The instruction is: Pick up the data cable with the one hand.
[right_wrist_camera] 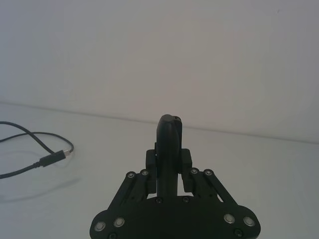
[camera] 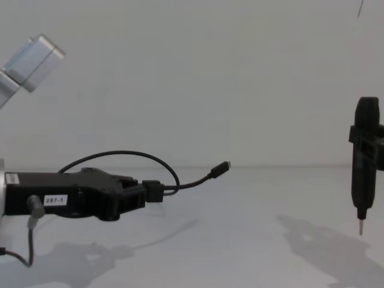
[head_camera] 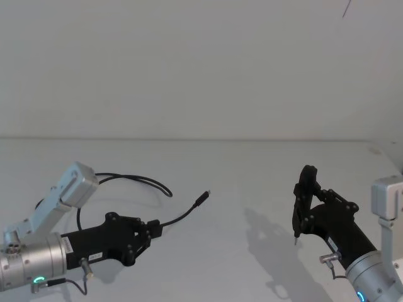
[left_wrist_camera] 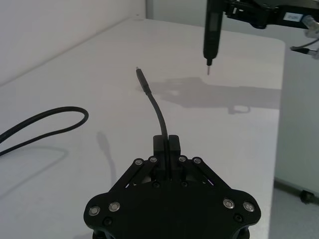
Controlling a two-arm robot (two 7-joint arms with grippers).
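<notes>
In my black two-finger left claw (left_wrist_camera: 167,142), clamped shut, the long thin black data cable (left_wrist_camera: 157,112) juts forward, plug pointing toward my right claw's (right_wrist_camera: 168,159) dark pen-shaped tool (left_wrist_camera: 212,30).

Seemingly a robot lab: bare white table (head_camera: 252,170), blank wall (head_camera: 201,63) behind the table, left gripper (head_camera: 153,228) and right gripper (head_camera: 306,211) above the table.

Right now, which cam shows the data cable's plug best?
Chest view: the plug sits side-on, off the table, on the data cable clamped in the left gripper. Head view shows it small from above; left wrist view sees it lengthwise from behind; right wrist view has it far off.
</notes>
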